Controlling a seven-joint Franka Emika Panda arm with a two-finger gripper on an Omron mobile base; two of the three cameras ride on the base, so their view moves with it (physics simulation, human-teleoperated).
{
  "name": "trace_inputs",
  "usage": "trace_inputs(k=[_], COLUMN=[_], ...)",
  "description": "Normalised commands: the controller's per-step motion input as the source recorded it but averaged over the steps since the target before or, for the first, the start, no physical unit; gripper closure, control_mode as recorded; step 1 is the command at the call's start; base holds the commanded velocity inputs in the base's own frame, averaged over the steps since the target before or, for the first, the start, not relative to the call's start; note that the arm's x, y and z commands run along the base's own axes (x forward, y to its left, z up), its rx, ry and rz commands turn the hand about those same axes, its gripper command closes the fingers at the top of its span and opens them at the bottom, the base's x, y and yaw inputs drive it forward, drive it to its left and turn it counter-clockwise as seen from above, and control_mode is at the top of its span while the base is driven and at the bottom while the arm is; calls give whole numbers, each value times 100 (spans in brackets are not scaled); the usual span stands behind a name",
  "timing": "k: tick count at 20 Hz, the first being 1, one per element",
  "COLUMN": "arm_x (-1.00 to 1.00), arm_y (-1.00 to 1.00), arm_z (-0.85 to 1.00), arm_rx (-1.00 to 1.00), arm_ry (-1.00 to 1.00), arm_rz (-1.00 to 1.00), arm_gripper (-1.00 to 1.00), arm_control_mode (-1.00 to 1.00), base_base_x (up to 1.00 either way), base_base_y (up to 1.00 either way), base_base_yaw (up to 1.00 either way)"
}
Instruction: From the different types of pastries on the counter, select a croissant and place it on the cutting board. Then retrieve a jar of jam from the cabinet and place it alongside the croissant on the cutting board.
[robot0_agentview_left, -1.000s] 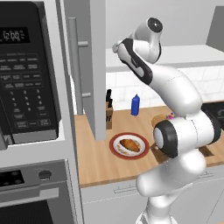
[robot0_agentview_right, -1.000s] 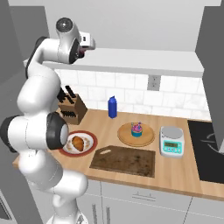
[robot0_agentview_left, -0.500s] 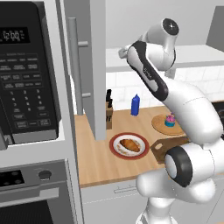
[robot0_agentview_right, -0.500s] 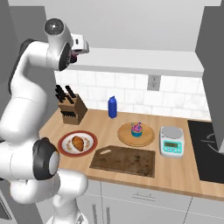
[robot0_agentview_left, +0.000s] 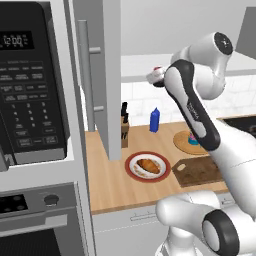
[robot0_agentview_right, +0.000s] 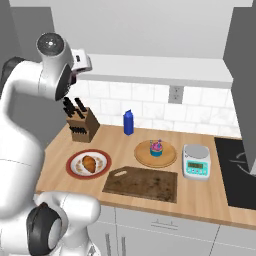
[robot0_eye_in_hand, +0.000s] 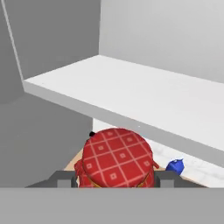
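The jar of jam (robot0_eye_in_hand: 117, 159) is clamped between the gripper (robot0_eye_in_hand: 117, 178) fingers beside the cabinet (robot0_agentview_left: 111, 75) shelf; it could be knocked loose against the shelf edge.

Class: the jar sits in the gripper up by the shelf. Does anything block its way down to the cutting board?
Nothing visible does. The jar is in the gripper, and the cutting board is bare. The croissant lies on a plate beside the board, the cupcake behind it.
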Motion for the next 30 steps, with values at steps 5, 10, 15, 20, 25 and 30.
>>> trace_inputs(k=[5, 10, 15, 20, 25, 30], arm_x=[-94, -96, -91, -78, -5, -3], arm_y=[0, -6, -17, -32, -5, -4], arm_z=[0, 0, -14, -36, -69, -53], arm_rx=[-15, -14, -9, -5, -3, 0], arm_ry=[6, 9, 4, 3, 3, 0], arm_rz=[26, 27, 24, 22, 30, 11], arm_gripper=[100, 100, 100, 100, 100, 100], arm_control_mode=[-100, -100, -100, -100, -100, -100], base_base_x=[0, 0, 0, 0, 0, 0], base_base_y=[0, 0, 0, 0, 0, 0], base_base_yaw=[0, 0, 0, 0, 0, 0])
